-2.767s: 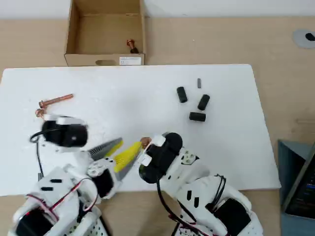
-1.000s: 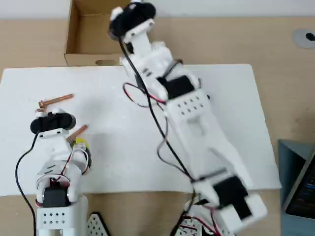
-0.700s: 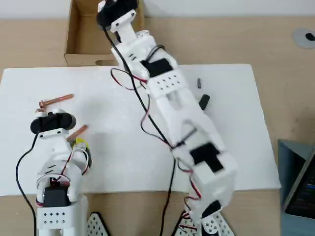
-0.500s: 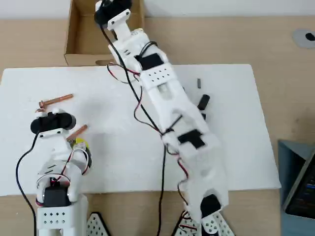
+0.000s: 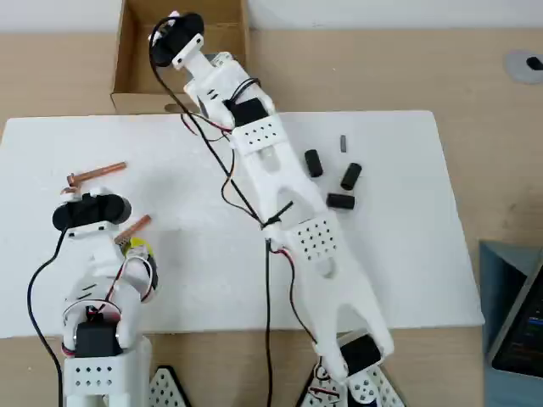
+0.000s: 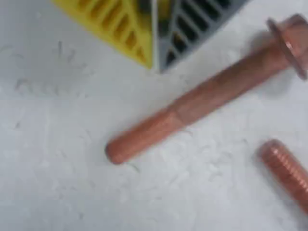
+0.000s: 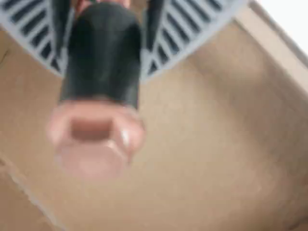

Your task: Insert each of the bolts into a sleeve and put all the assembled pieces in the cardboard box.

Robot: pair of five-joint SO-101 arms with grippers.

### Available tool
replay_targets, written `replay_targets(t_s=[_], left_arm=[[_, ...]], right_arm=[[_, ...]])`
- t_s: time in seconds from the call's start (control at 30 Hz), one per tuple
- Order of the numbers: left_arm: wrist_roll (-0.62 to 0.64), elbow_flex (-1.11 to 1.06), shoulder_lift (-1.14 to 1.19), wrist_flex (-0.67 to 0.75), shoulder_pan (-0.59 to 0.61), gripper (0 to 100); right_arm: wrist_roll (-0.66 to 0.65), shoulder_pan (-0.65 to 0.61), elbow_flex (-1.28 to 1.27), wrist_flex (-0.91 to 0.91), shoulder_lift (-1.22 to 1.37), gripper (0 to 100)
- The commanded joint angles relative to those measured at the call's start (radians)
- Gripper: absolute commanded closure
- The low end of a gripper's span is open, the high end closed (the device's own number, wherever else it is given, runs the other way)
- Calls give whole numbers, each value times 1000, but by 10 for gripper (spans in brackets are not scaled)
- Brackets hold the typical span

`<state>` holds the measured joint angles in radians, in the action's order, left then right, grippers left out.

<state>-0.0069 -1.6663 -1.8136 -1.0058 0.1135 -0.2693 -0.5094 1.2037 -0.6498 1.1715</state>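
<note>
**While a sleeved bolt (image 7: 101,72) is gripped over the cardboard box (image 5: 127,59), other parts are seen loose on the white mat (image 5: 407,254)**

Where the right arm is stretched across the mat, the right gripper (image 7: 103,33) is positioned above the inside of the box. Its jaws are closed on the sleeved bolt. The black sleeve is clamped between the two ribbed grey fingers (image 7: 29,24), and the copper hex head is seen projecting past the fingertips, towards the box floor. Whether the head is touching that floor cannot be told.

The left gripper (image 6: 155,57) is held low over the mat. Its yellow and grey jaws are brought together at the tips, and nothing is held between them. A bare copper bolt (image 6: 202,101) is laid on the mat just beyond those tips, apart from them, with its flanged head off to the grey jaw's side. The threaded end of a second bolt (image 6: 286,171) is found farther out from the tips. Whether it belongs to the outlying bolt (image 5: 97,175) seen in the high view, beyond the left gripper, cannot be told.

Three loose sleeves (image 5: 313,163) (image 5: 350,175) (image 5: 340,202) are grouped on the mat beside the right arm, well apart from both pairs of jaws.
</note>
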Motion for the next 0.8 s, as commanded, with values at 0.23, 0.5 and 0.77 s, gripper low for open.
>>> replay_targets(t_s=[0.23,0.5,0.77], left_arm=[[-2,2,-8,17,6,998],[-2,2,-8,17,6,998],[0,2,-8,18,6,998]], right_arm=[[-17,-1,143,-201,-4,861],[-20,-1,196,-207,-2,861],[-21,-1,318,-379,-1,862]])
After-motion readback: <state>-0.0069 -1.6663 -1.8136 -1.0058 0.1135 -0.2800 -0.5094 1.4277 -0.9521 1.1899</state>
